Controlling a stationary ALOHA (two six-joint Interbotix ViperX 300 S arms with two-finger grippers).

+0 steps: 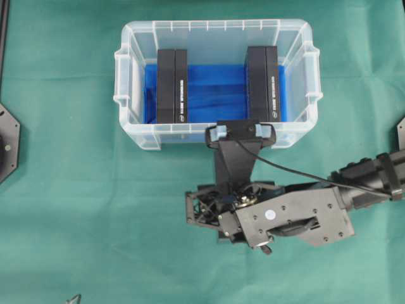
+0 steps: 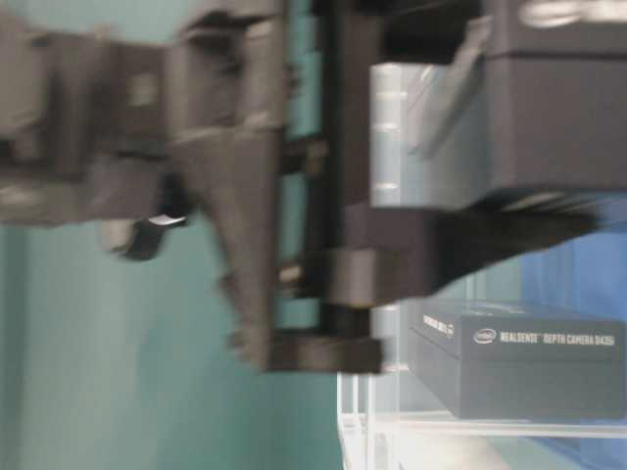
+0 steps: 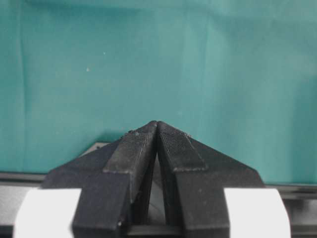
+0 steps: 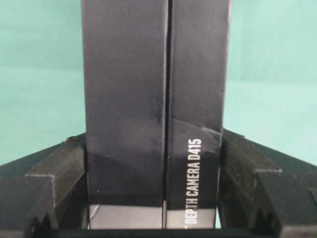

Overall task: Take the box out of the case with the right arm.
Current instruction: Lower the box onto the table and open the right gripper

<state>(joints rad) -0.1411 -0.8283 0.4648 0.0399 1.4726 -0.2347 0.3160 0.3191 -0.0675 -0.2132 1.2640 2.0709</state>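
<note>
Right end effector [image 4: 158, 198] is clamped on a black depth camera box [image 4: 156, 99], fingers [image 4: 54, 173] squeezing its narrow sides so it hangs rigid. In the overhead view the right arm [image 1: 285, 218] sits at lower centre, just outside the case [image 1: 145, 136]; the held box looks clear of the rim over green table [image 1: 76, 209]. Two boxes [image 1: 172, 85] remain on the blue lining. Left end effector [image 3: 157, 130] is closed, holding nothing.
</note>
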